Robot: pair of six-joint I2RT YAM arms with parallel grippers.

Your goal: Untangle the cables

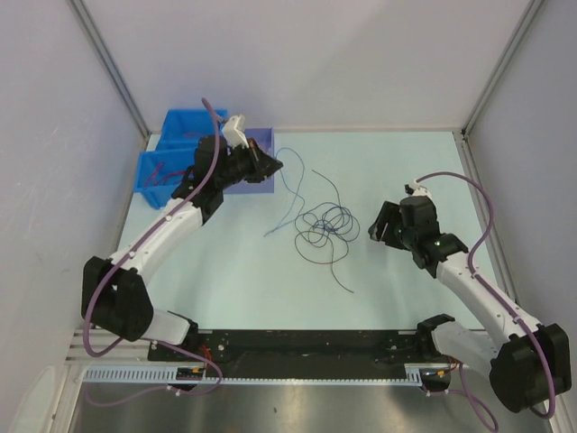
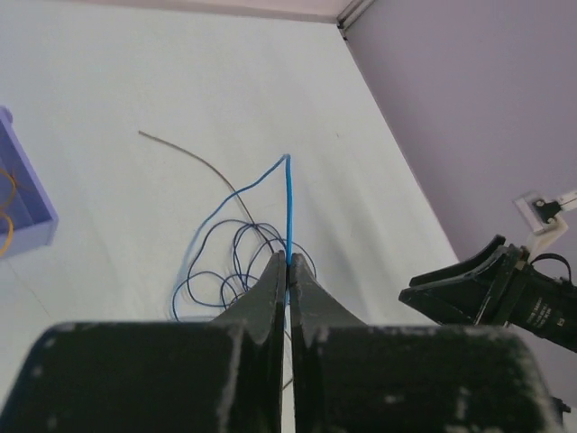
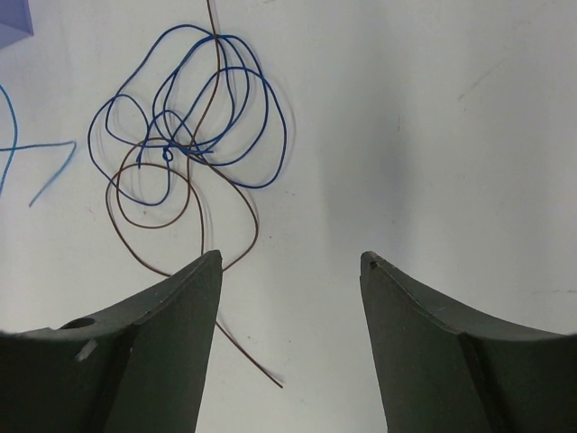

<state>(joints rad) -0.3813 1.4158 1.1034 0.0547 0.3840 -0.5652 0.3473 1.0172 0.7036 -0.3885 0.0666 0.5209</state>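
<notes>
Firmly, left gripper (image 2: 288,263) pinches one limp, featherlight blue cable (image 2: 288,198); right gripper (image 3: 288,266) hangs spread near mid-bench tangled cables (image 3: 171,152); loose ends seem safest holds.

Pale table (image 1: 234,280) carries tangled cables (image 1: 325,225) at centre, blue bins (image 1: 155,176) far-left.
</notes>
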